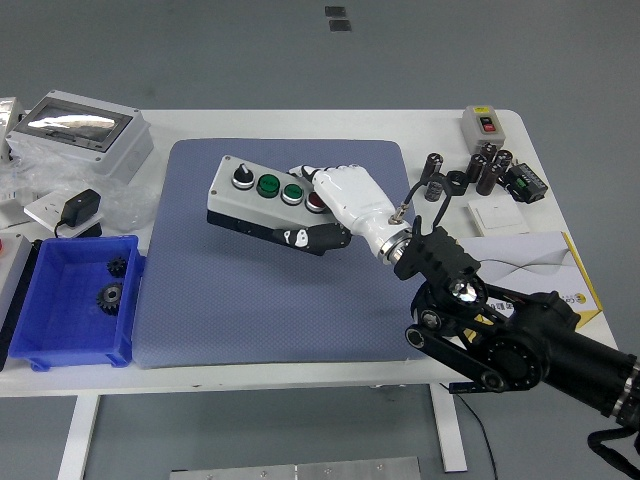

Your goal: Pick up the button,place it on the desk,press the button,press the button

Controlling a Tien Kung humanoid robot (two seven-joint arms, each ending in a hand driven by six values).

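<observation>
The button box (255,200) is a grey and black case with a black knob, two green buttons and a red one on top. It is held above the blue-grey mat (250,300), tilted, left of the mat's middle. My right hand (335,205), white with a black arm behind it, is shut on the box's right end, thumb under it and fingers over the top. The left arm does not show.
A blue bin (70,300) with two gears sits at the left edge. A grey enclosure (80,135) and a black adapter (80,210) lie at back left. A small switch box (485,125), black capacitors (480,170) and a yellow-white carton (540,265) stand at the right.
</observation>
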